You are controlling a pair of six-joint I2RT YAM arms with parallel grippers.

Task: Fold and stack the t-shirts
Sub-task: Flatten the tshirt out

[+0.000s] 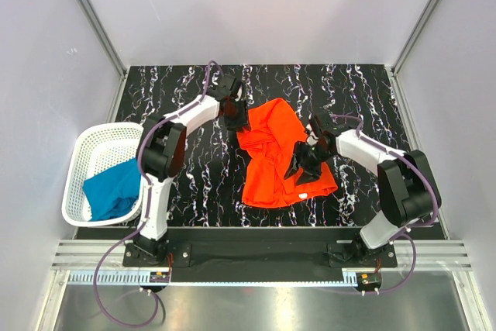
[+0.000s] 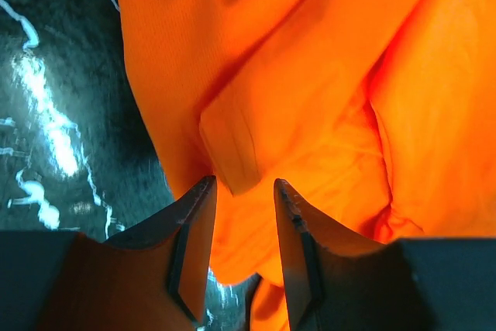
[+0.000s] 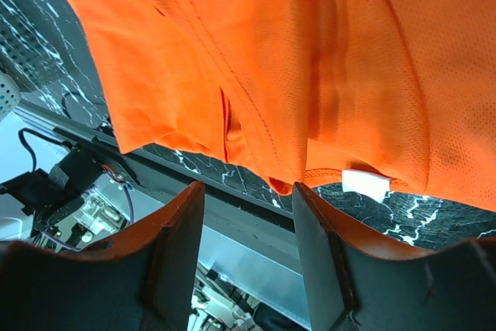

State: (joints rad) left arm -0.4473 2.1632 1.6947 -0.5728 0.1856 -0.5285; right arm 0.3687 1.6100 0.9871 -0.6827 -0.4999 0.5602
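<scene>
The orange-red t-shirt [image 1: 277, 156] lies crumpled in the middle of the black marbled table [image 1: 194, 184]. The teal t-shirt [image 1: 112, 189] lies bunched in the white mesh basket [image 1: 77, 160] at the left. My left gripper [image 1: 235, 120] is at the orange shirt's far left corner. In the left wrist view it [image 2: 244, 185] is open, with a folded sleeve hem [image 2: 229, 153] just beyond the fingertips and orange cloth under the gap. My right gripper [image 1: 301, 170] is over the shirt's near right part. It [image 3: 248, 187] is open and empty, beside the shirt's hem and white label [image 3: 364, 184].
The basket stands at the table's left edge, partly off it. The metal rail [image 1: 256, 257] with the arm bases runs along the near edge. Grey walls close the back and sides.
</scene>
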